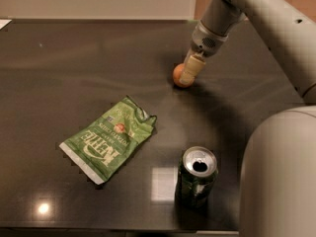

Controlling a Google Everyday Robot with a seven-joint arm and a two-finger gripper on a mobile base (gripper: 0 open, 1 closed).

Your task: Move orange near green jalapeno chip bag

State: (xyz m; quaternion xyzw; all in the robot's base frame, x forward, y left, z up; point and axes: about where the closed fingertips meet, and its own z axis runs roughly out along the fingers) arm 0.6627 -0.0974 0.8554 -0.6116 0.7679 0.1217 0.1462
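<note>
Camera view shows the dark tabletop (74, 58) from the front. Nearest the front edge, a dark green soda can (196, 177) stands upright with its top opened. To its left and a little farther back, the green jalapeno chip bag (108, 139) lies flat and crinkled, its white end strip pointing toward the front left corner. Farther back again, past the can and well apart from the bag, the orange (177, 74) sits on the tabletop. The gripper (187, 75) is down at it, its pale tip touching or just overlapping the fruit's right side. Whether it has a hold on the orange I cannot tell. As I judge it, the reach is made but nothing else is done. The orange rests far from the bag, so securing it and carrying it forward and left all remain.
</note>
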